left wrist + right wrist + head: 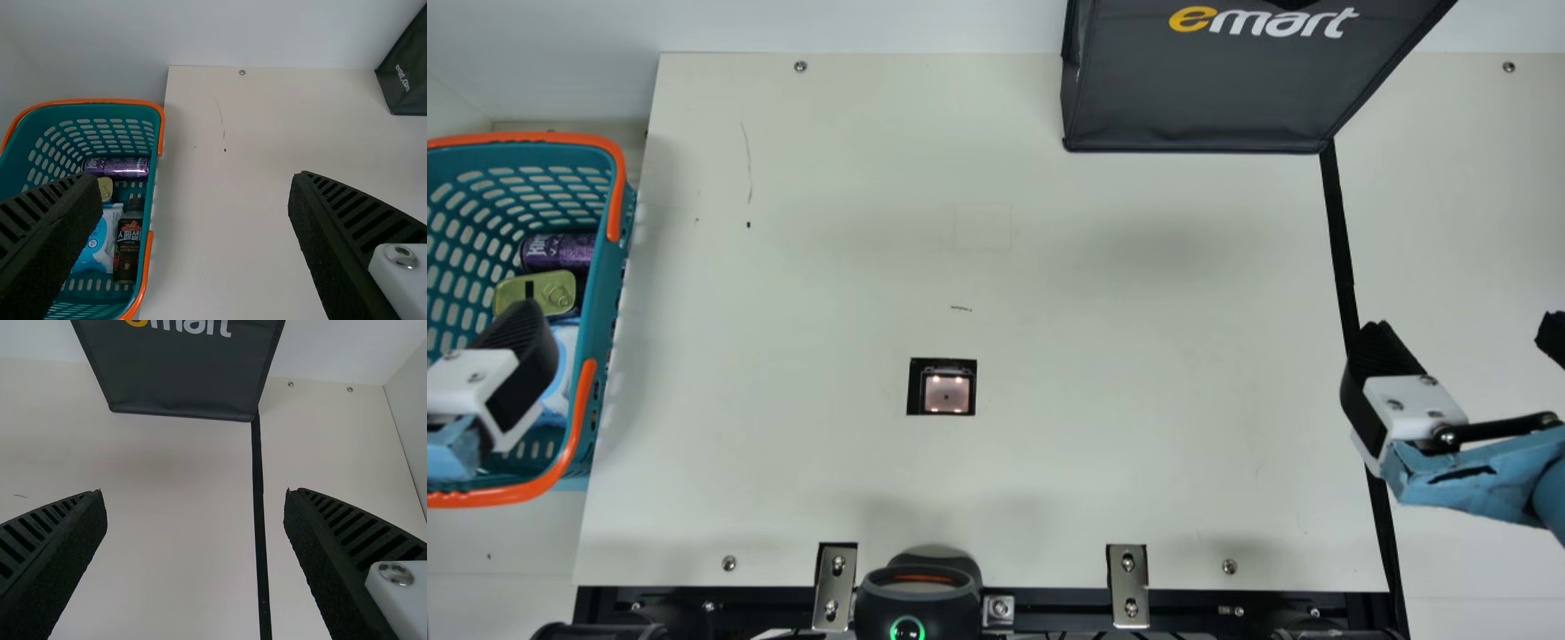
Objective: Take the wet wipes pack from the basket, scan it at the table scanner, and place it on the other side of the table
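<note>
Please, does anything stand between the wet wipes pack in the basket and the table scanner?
Yes: a dark bottle beside the wet wipes pack, towards the table scanner, and then the teal basket wall. Beyond that, nothing visible stands in the way.

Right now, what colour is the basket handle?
The basket handle is orange; clearest in the main view.

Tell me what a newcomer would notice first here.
Probably the teal basket with orange handles, at the main view's left edge, with a purple can and the wet wipes pack inside. Next, the big dark bag at the far side of the table, right of centre. Then the lit scanner, set in the table's nearer half.
</note>
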`<state>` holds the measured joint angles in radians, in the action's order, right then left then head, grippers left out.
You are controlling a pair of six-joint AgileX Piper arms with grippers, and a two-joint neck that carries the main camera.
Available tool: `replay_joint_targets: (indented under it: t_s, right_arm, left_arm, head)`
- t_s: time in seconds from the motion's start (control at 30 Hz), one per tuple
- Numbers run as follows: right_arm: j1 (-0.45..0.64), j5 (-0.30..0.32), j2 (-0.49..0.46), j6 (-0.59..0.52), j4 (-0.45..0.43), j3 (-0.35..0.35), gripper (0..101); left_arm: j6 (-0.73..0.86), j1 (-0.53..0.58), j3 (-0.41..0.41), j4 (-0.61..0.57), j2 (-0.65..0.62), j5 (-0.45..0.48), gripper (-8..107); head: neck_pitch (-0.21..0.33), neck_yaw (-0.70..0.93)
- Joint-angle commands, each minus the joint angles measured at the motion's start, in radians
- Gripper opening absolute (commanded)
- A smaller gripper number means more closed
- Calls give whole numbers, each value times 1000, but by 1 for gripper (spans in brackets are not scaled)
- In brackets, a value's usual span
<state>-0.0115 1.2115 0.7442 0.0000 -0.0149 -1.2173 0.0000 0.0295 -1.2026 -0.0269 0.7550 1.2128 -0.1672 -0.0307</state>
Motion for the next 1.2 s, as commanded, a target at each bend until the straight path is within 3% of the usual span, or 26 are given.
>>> replay_joint_targets:
  t_s: [0.0,0.47,1.17]
  right_arm:
    - [0,0,0,0,0,0,95]
    - [0,0,0,0,0,0,95]
    - [0,1,0,0,0,0,95]
  left_arm:
    - [0,0,0,0,0,0,90]
    - [0,0,0,0,0,0,90]
    - [-19,-16,4,8,8,-3,90]
  head:
    - [29,26]
    - [29,352]
    - [29,352]
